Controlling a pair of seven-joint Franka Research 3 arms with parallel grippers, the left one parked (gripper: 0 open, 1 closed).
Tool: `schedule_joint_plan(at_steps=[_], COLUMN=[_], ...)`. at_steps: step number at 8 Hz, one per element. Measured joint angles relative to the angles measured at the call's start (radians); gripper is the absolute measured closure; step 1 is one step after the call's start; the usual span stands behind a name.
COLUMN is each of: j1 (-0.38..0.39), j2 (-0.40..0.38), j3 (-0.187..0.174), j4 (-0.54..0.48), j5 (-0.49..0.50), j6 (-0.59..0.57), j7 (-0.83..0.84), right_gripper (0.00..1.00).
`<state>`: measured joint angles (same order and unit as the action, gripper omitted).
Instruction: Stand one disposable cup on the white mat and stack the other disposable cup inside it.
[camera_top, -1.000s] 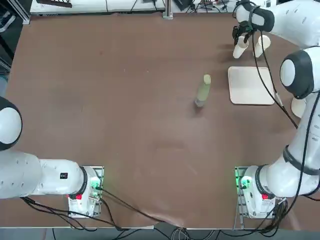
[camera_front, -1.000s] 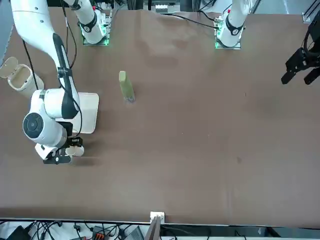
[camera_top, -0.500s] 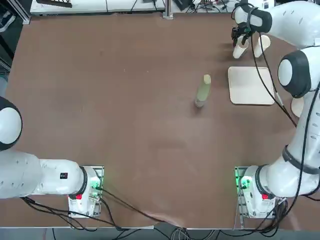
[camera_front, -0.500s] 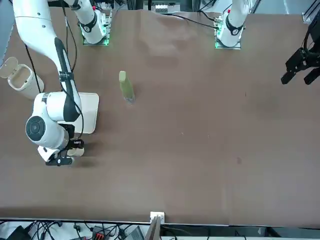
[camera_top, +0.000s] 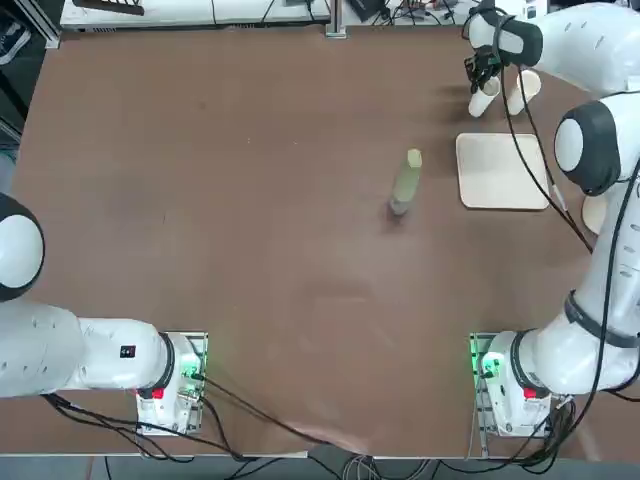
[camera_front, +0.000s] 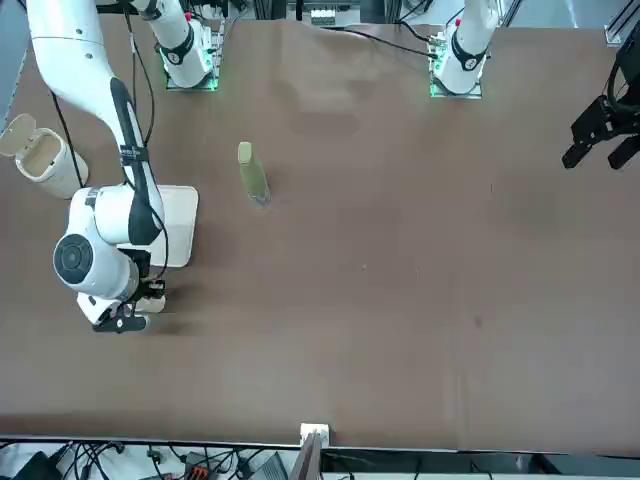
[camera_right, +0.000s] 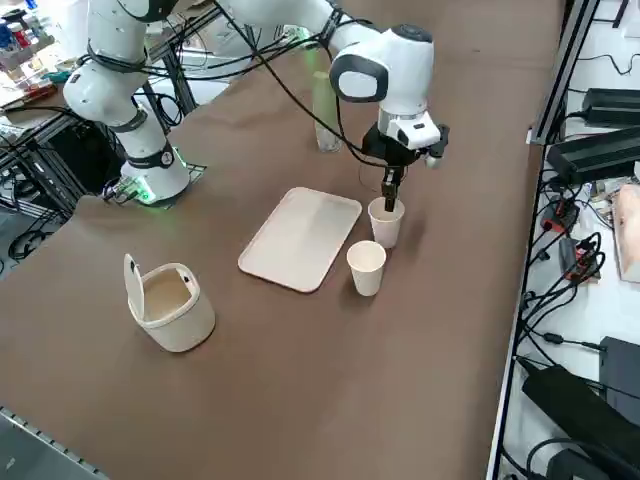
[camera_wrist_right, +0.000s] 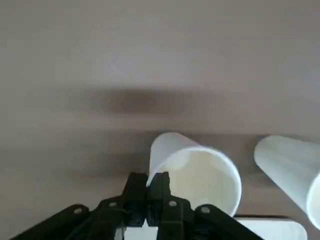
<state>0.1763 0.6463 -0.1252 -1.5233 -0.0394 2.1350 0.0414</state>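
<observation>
Right pincer (camera_wrist_right: 147, 184) clamped on one cup's rim (camera_wrist_right: 197, 175), two cups upright beside one white mat (camera_right: 300, 237), second cup (camera_right: 366, 268) free

Two cups (camera_right: 386, 222) beside mat (camera_right: 301, 238)

A: What stands by my right gripper (camera_right: 391, 196)?

B: Two upright disposable cups: the far cup (camera_right: 385, 222), its rim pinched by your closed fingers, and the near cup (camera_right: 366, 267) just beside it.

A: Other items?

B: White mat (camera_right: 301, 238) beside both cups; lidded white container (camera_right: 172, 304); greenish bottle (camera_right: 323, 110) behind my arm.
</observation>
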Motion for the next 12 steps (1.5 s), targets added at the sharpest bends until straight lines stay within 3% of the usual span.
schedule_joint_plan(at_steps=[3,7,12], j1=[-0.003,-0.027,-0.054], j2=[-0.066,-0.242,-0.456], j3=[-0.010,-0.037,-0.040], j4=[0.020,-0.008,-0.284], j5=[0.001,0.001,0.001], j6=[-0.106,-0.359,-0.355], j7=[0.000,0.000,-0.001], right_gripper=[0.98,0.98,0.98])
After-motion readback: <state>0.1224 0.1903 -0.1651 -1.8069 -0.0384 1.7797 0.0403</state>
